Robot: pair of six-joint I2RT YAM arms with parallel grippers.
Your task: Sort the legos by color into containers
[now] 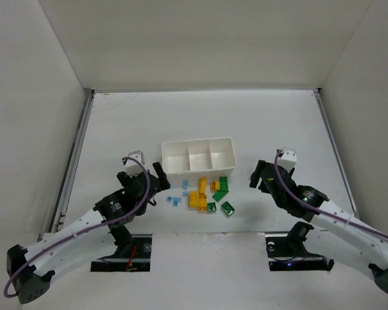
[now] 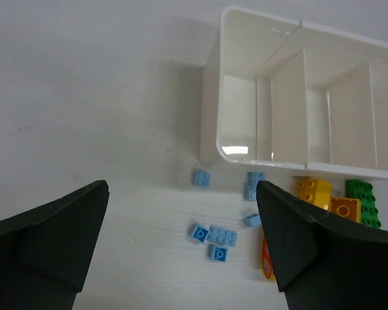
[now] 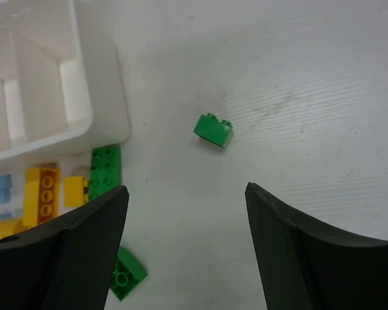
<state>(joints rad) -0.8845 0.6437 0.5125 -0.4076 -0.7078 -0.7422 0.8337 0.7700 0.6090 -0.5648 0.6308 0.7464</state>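
White tray [image 1: 181, 168]; bricks [image 1: 197, 199] loose just before it; left gripper [image 2: 181, 187] and right gripper [image 3: 186, 188] flank it, fingers apart.

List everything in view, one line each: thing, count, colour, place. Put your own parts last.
tray: one, white, three empty compartments, mid-table.
light blue legos: about six, loose by the tray's left front corner.
yellow-orange legos: several, clustered in front of the tray.
green legos: at least four, right side of that cluster.
lone green lego: one, apart, right of the tray.
table: one, white.
left gripper: open, empty, by the light blue legos.
right gripper: open, empty, near the lone green lego.
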